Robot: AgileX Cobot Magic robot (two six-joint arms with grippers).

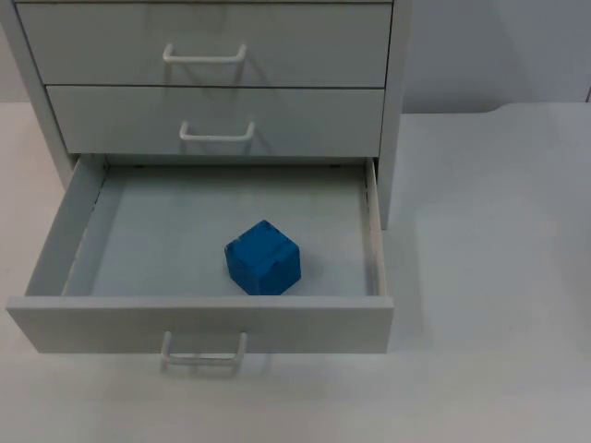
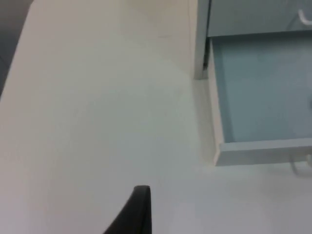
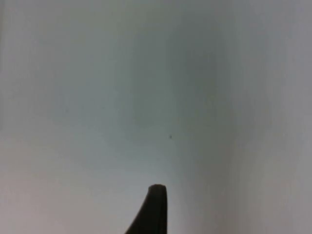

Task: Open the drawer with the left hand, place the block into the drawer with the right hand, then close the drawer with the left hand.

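The white cabinet's bottom drawer (image 1: pixel 111 325) stands pulled out, its handle (image 1: pixel 203 356) at the front. A blue block (image 1: pixel 263 257) rests on the drawer floor, near the front panel and slightly right of the middle. My left gripper (image 2: pixel 139 209) hovers over the bare table to the left of the cabinet; the drawer's left wall (image 2: pixel 217 112) and front corner lie ahead of it. My right gripper (image 3: pixel 153 209) waits above plain white table, away from the cabinet. Nothing is held in either one.
The cabinet (image 1: pixel 392 111) has two shut upper drawers with white handles (image 1: pixel 205 55) (image 1: pixel 217 135). White table (image 1: pixel 499 277) stretches to the right of the cabinet and in front of the open drawer.
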